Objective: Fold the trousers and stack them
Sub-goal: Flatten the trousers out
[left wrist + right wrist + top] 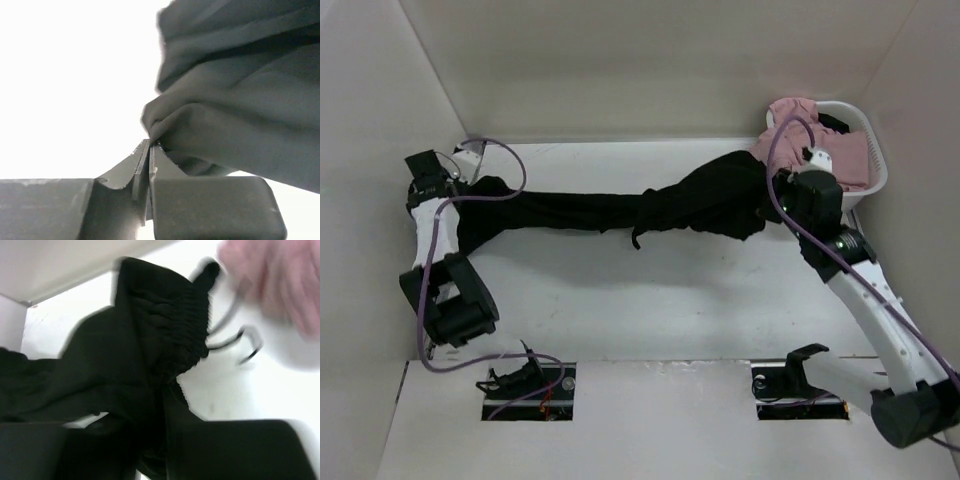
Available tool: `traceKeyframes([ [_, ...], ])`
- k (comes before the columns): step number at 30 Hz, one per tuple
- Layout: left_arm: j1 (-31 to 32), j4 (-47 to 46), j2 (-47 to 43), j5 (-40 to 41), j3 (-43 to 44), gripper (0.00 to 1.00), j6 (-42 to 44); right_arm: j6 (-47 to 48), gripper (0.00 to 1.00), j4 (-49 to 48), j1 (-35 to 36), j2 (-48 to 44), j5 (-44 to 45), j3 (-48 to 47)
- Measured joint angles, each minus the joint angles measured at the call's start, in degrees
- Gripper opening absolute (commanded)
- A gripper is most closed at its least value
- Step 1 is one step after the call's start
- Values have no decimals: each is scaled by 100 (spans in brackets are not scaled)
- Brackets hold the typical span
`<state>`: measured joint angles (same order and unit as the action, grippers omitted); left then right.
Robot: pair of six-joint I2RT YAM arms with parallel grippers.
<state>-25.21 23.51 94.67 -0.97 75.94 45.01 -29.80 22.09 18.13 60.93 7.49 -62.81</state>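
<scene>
The black trousers [610,210] stretch across the back of the table, from the far left to the basket at the right. My left gripper [470,185] is shut on the leg end; in the left wrist view its fingertips [149,145] pinch a fold of the dark cloth [240,115]. My right gripper [775,195] is shut on the bunched waist end; in the right wrist view the elastic waistband [170,335] and drawstring [235,335] hang above the jaws [165,395]. The cloth sags and twists in the middle.
A white laundry basket [865,150] stands at the back right with a pink garment [820,135] in it, close behind my right gripper. White walls close in the back and both sides. Two cut-outs lie in the near board by the arm bases.
</scene>
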Motion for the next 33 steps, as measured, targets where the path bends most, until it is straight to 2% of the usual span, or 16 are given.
traceKeyframes([
  [2, -146, -17, -612, -70, -210, 9, 138, -284, 67, 363, 0, -573, 46, 514],
  [3, -208, -35, -942, -109, -420, 13, 236, -481, 77, 610, 7, -846, 50, 822],
  [4, -271, -44, -1255, -138, -691, 18, 339, -675, 95, 887, 33, -1084, 50, 1130],
  [5, -304, -31, -1502, -157, -960, 24, 437, -876, 100, 1141, 76, -1261, 48, 1357],
  [7, -289, 46, -1860, -205, -1582, 34, 638, -1167, 100, 1679, 234, -1519, 37, 1628],
  [9, -240, 223, -1906, -234, -2109, 49, 802, -1377, 100, 1982, 352, -1615, 59, 1620],
  [11, -243, 503, -1762, -280, -2424, 58, 942, -1451, 100, 2094, 424, -1521, 120, 1458],
  [13, -396, 787, -1578, -304, -2524, 64, 1119, -1445, 100, 2063, 448, -1211, 203, 1207],
  [17, -796, 857, -1314, -223, -2522, 65, 1478, -1283, 100, 1462, 442, -146, 282, 1005],
  [21, -942, 656, -916, 48, -2524, 65, 1727, -1318, 100, 997, 396, 717, 286, 1335],
  [23, -970, 485, -761, 153, -2542, 65, 1821, -1556, 100, 975, 415, 555, 334, 1762],
  [26, -986, 214, -699, 264, -2640, 66, 1921, -2190, 100, 1172, 662, -280, 511, 2402],
  [28, -977, 83, -699, 323, -2704, 66, 1958, -2715, 100, 1401, 990, -758, 669, 2623],
  [31, -914, -74, -656, 389, -2730, 65, 1980, -3510, 100, 1744, 1585, -979, 894, 2719],
  [33, -866, -166, -597, 420, -2730, 59, 1980, -4135, 100, 2044, 2059, -981, 1099, 2732],
])
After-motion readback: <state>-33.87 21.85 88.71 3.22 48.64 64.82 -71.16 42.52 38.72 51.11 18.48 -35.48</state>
